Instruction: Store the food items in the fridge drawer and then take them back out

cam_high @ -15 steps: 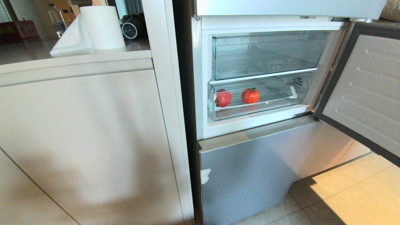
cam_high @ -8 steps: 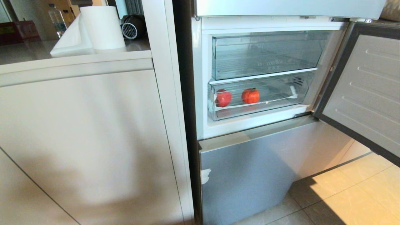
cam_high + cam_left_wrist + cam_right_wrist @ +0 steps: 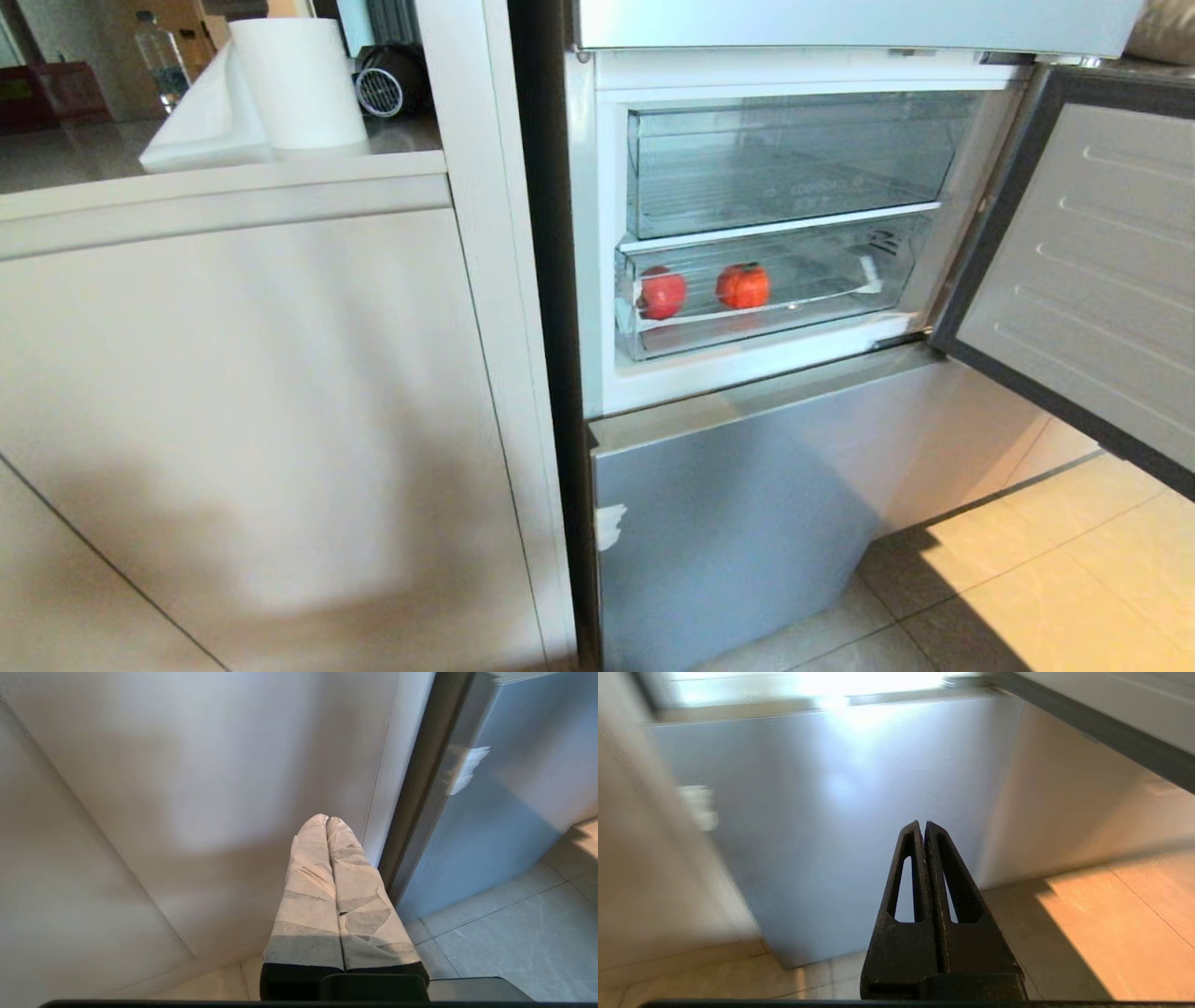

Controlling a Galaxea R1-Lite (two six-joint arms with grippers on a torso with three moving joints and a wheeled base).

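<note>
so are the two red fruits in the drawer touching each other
Apart. The head view shows the dull red fruit and the tomato-like fruit side by side in the drawer, with a clear strip of ribbed drawer bottom between them.

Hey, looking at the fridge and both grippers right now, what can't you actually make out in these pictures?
- Head view: the printed word on the upper clear bin is too small and blurred to read.
- Head view: the fridge door is cut off by the right edge.
- Head view: neither arm shows; the left gripper and right gripper appear only in their wrist views, both shut.
- Wrist views: the fridge drawer and both red fruits lie outside them.
- Right wrist view: the left side is motion-blurred.
</note>
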